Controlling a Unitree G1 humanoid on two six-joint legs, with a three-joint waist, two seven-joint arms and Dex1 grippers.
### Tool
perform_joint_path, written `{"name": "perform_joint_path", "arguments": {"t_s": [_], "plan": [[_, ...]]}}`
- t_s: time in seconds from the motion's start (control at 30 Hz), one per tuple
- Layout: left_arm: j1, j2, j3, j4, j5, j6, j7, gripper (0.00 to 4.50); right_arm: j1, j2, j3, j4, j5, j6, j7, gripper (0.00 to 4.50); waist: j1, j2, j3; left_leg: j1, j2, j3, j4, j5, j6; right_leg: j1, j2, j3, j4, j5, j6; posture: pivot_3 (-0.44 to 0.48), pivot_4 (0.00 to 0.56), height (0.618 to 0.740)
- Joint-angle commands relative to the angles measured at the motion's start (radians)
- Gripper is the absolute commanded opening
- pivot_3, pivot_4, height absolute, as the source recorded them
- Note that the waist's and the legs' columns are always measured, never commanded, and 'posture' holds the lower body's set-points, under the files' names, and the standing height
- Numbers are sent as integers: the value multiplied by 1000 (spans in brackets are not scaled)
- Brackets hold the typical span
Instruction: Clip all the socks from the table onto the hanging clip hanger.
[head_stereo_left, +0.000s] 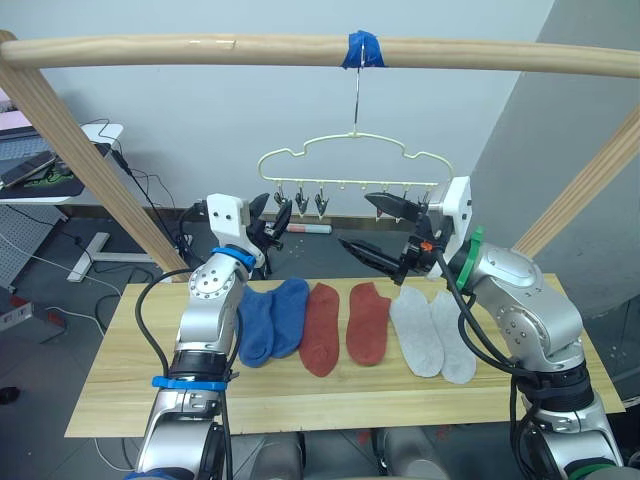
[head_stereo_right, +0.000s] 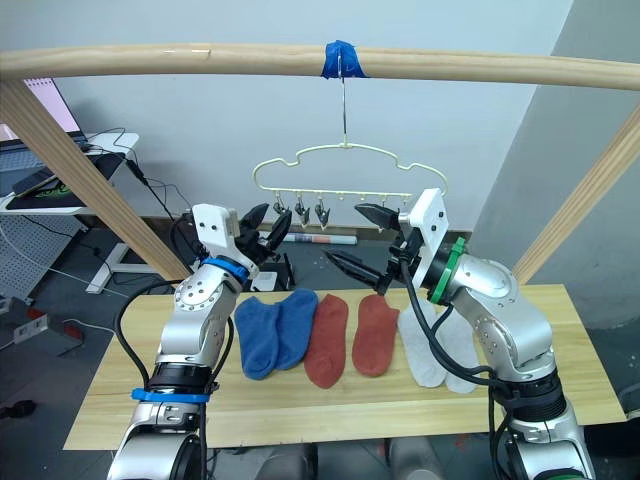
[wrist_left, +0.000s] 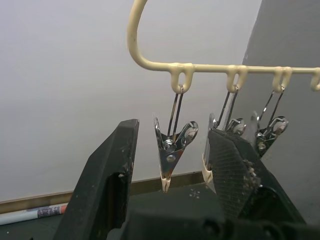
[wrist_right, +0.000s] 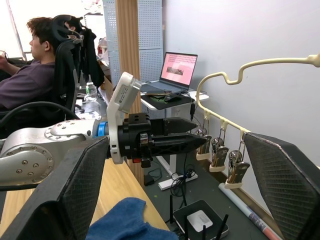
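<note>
Both pincers hang released by the clip hanger: left pincer framing its leftmost clip, apparently rehearsing; six socks lie unclipped on the worktop.

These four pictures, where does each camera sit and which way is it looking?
Both eye views: on the head, looking forward and down at the socks on the table, over both arms.
Left wrist view: along the open left gripper, at the clip hanger.
Right wrist view: along the open right gripper, at the left gripper.
Shared: the hanger.
</note>
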Motion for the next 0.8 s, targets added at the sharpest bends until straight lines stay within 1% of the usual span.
{"name": "perform_joint_path", "arguments": {"t_s": [0.03,0.8], "plan": [[-33,-2,6,1,9,-38,2,2404,-24,-4,-12,-56,17,-3,-3,4500,-1,0,0,0,0,0,0,0,0,0,0,0,0,0,0,-163,161,740],[-81,6,17,101,37,-104,29,2404,-14,-15,-21,-50,11,-12,-16,4500,-24,0,0,0,0,0,0,0,0,0,0,0,0,0,0,-177,149,740]]}}
